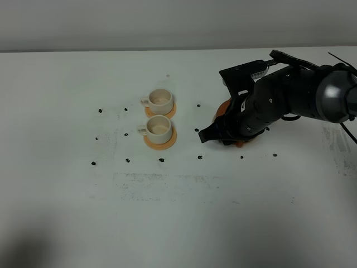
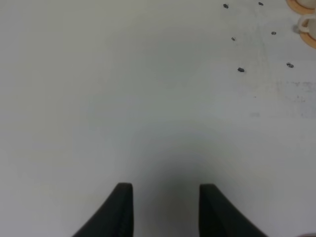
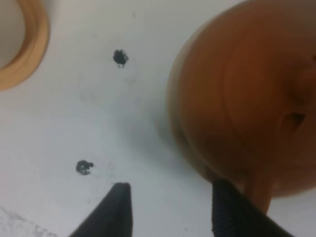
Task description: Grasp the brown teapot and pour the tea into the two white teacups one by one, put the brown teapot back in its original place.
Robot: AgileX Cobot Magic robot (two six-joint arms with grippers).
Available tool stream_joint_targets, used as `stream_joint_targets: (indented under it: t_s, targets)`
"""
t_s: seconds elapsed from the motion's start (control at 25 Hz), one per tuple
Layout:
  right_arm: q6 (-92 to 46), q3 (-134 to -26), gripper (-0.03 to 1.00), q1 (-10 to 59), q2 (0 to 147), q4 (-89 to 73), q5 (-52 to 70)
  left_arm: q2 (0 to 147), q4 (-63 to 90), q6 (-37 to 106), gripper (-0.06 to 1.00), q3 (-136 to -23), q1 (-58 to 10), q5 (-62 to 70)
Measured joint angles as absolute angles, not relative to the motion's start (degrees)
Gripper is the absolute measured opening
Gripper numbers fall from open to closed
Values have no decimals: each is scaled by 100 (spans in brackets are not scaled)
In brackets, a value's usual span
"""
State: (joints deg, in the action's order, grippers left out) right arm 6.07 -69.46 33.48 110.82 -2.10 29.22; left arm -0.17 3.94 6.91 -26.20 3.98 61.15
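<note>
— Is the right claw (image 3: 171, 185) holding the round reddish-brown clay teapot (image 3: 239, 98)?
— No, it's wide open. The pot sits just beside one finger, and its handle looks outside the gap. Closing now could grab nothing, or push the pot and tip it.

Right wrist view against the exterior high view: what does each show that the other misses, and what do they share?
Only the right wrist view shows the brown teapot close up, its handle beside one finger of the open right gripper. Only the exterior high view shows the far white teacup and near white teacup, each on an orange coaster, and the right arm hiding most of the teapot. Both show the white table, black marks and some coaster rim.
</note>
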Motion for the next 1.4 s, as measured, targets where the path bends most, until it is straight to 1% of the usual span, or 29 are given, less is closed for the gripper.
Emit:
stream_joint_targets:
  t_s: [0.72,0.92,1.0,1.16,1.28,1.4]
  targets:
    - [625,-6946,40,3357,11047,440,3384,-17,394,691,35,-2620,400,6115]
    - [630,-6946,40,3660,10399,487,3471,-17,394,691,35,-2620,400,6115]
    - [630,-6946,40,3666,10108,670,3471,-17,394,691,35,-2620,400,6115]
    - [577,-6946,40,3326,9905,1028,3471,-17,394,691,35,-2620,400,6115]
    - [477,-6946,40,2986,9993,1065,3474,-17,394,691,35,-2620,400,6115]
    - [461,-7022,40,2834,10152,1072,3626,-17,394,691,35,-2620,400,6115]
